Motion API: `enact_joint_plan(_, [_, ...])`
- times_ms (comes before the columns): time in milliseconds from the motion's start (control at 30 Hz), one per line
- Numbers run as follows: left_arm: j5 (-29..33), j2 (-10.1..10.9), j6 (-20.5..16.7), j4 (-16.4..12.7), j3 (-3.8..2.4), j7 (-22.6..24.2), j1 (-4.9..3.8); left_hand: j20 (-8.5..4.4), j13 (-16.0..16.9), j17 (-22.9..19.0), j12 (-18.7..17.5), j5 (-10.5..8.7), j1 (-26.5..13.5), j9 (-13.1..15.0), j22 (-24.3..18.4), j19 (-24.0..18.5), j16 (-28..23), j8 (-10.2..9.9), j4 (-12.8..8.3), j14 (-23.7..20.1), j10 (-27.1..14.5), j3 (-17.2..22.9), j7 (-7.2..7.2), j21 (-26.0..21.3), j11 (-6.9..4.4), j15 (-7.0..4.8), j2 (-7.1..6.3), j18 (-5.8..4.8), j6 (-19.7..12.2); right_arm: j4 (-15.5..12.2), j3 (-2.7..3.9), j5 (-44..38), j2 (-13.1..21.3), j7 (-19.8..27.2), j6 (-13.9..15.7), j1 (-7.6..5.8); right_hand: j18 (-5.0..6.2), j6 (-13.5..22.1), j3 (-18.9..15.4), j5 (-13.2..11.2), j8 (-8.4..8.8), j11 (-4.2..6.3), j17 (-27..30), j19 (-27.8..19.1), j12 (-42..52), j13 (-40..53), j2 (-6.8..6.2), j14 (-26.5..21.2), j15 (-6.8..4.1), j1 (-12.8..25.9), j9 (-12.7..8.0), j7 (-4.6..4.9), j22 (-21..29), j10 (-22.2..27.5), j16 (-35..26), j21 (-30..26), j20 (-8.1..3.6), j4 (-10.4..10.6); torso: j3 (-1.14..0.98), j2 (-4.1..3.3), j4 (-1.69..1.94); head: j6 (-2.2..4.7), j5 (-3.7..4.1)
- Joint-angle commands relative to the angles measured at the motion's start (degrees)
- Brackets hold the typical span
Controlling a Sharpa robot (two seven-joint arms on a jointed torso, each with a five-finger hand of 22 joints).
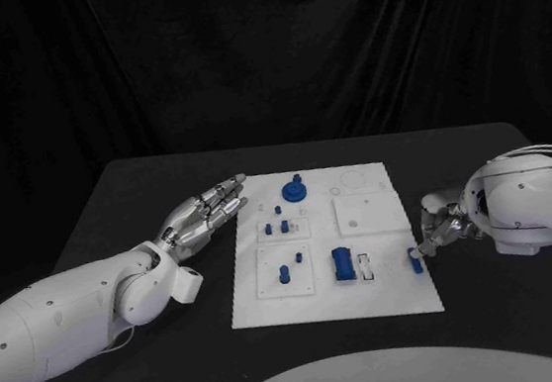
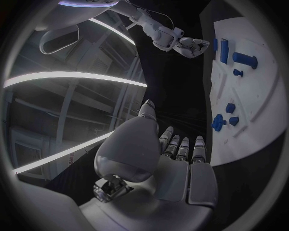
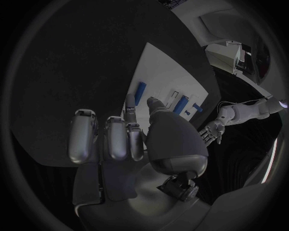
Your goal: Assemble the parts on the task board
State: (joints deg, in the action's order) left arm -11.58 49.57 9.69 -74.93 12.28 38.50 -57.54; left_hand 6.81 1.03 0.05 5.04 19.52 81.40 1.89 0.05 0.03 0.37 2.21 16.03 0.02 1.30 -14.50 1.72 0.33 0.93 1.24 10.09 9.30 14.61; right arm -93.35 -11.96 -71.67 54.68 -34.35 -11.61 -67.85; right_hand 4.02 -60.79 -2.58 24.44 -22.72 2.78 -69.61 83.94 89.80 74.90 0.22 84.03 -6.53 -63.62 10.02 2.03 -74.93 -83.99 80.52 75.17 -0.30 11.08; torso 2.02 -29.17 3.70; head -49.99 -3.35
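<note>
You won't find any readable text, label, number or sign here: nothing legible on the task board (image 1: pixel 386 277), the parts or the worktop (image 1: pixel 131 191).

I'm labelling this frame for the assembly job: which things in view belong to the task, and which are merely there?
Belongs to the job:
task board
blue parts on the board
left hand, open beside the board
right hand, at a small blue part by the board's edge

Merely there:
black table
</note>
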Motion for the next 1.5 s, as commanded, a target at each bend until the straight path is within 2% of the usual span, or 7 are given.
enact_joint_plan(33, [-1.34,-0.08,-0.06,0.02,-0.04,9.13,0.3,0.57,0.01,-0.05,0.24,0.02,0.57,-0.18,-0.05,-0.03,-0.37,-0.18,0.19,-0.02,0.07,0.15,-1.95,-0.33,0.6,0.45,0.05,0.41,-1.35,0.12,0.02,-0.36,-0.22,-1.22,4.53,0.57,-0.78,0.09,0.23,0.61,0.13,-0.25,0.21,2.18,0.2,15.1,0.0,2.77,0.39,-0.73,0.38,-0.13,-10.77,-6.01,-0.33,-0.05,0.37,-0.57,0.01,-0.01,-0.01,-0.01,0.01])
enact_joint_plan(200, [-1.37,-0.02,-0.18,0.2,-0.04,9.39,0.6,0.56,-0.07,-0.05,-0.23,-0.53,0.32,-0.4,-0.05,-0.03,-0.37,-0.65,0.41,-0.02,-0.1,-0.21,-5.04,-0.33,0.91,0.6,-0.13,0.28,-3.25,0.32,0.02,-0.93,-0.63,-1.35,5.51,1.15,-0.76,0.23,0.34,0.22,0.18,-0.26,0.39,2.16,0.2,15.1,-0.08,2.75,0.4,-1.09,0.71,-0.1,-10.76,-6.01,-0.4,-0.09,0.38,-0.9,0.01,0.01,-0.01,-0.01,-0.05])
enact_joint_plan(367, [-1.38,-0.02,0.08,0.28,-0.04,9.34,0.78,0.57,-0.1,-0.05,-0.38,-0.62,0.29,-0.44,-0.05,-0.03,-0.37,-0.73,0.4,-0.02,-0.16,-0.27,-5.46,-0.33,0.84,0.63,-0.17,0.26,-3.59,0.37,0.02,-1.59,-0.89,-1.47,6.07,1.61,-0.73,0.91,0.59,-0.2,0.59,-0.4,0.74,2.09,0.2,15.1,-0.06,2.69,0.47,-1.63,1.1,0.06,-10.7,-6.01,-0.55,-0.26,0.44,-1.37,0.0,0.01,-0.01,-0.01,-0.16])
enact_joint_plan(667, [-1.39,-0.07,1.05,0.41,-0.04,8.82,0.98,0.86,-0.1,-0.05,-0.44,-0.16,0.44,-0.37,-0.05,-0.03,-0.37,-0.65,0.26,-0.02,-0.19,-0.16,-4.44,-0.33,1.01,0.99,0.07,0.19,-3.18,0.86,0.02,-2.97,-1.82,-1.65,6.47,2.78,-0.67,2.5,1.62,-0.49,1.76,-0.84,1.28,1.97,0.2,15.1,0.13,2.61,0.85,-3.53,1.99,0.57,-10.61,-6.01,-0.74,-0.54,0.75,-2.99,0.01,0.04,0.05,-0.01,-0.17])
enact_joint_plan(767, [-1.39,-0.11,1.61,0.51,-0.04,8.42,1.03,1.08,-0.11,-0.05,-0.49,-0.1,0.52,-0.34,-0.05,-0.03,-0.37,-0.61,0.21,-0.02,-0.2,-0.13,-3.87,-0.33,0.99,1.18,0.12,0.2,-2.99,1.17,0.02,-3.5,-2.29,-1.68,6.58,3.46,-0.64,2.63,2.63,-2.86,2.06,-0.89,1.5,1.93,0.2,15.1,0.28,2.59,0.91,-4.45,2.57,0.62,-10.58,-6.01,-0.79,-0.64,0.85,-3.87,0.02,0.03,0.05,-0.01,-0.14])
enact_joint_plan(1133, [-1.39,-0.28,3.05,0.68,-0.04,7.46,1.13,1.76,-0.09,-0.05,-0.42,0.08,0.59,-0.25,-0.05,-0.03,-0.37,-0.46,0.17,-0.02,-0.17,-0.09,-2.48,-0.33,0.93,1.61,0.31,0.36,-2.3,2.26,0.02,-6.01,-3.71,-1.61,7.36,5.56,-0.51,3.7,4.75,-2.8,2.93,-1.17,2.42,1.71,0.2,15.1,-0.19,2.42,1.11,-6.78,3.6,0.94,-10.38,-6.01,-1.16,-1.31,1.03,-6.41,0.0,0.02,-0.03,-0.01,-0.27])
enact_joint_plan(1500, [-1.39,-0.31,3.68,0.75,-0.04,6.98,1.17,2.39,-0.1,-0.05,-0.52,1.48,1.09,-0.26,-0.05,-0.03,-0.37,-0.47,-0.17,-0.02,-0.19,0.29,-2.16,-0.33,1.17,1.9,0.87,0.63,-2.41,0.12,0.03,-7.03,-4.03,-0.63,13.51,6.91,-0.44,5.09,12.52,3.77,0.9,-1.87,2.19,1.6,0.2,15.1,-0.69,2.47,1.62,-12.84,6.84,1.74,-10.31,-6.01,-0.79,-1.63,1.41,-14.4,-0.01,0.05,0.0,-0.01,-0.39])
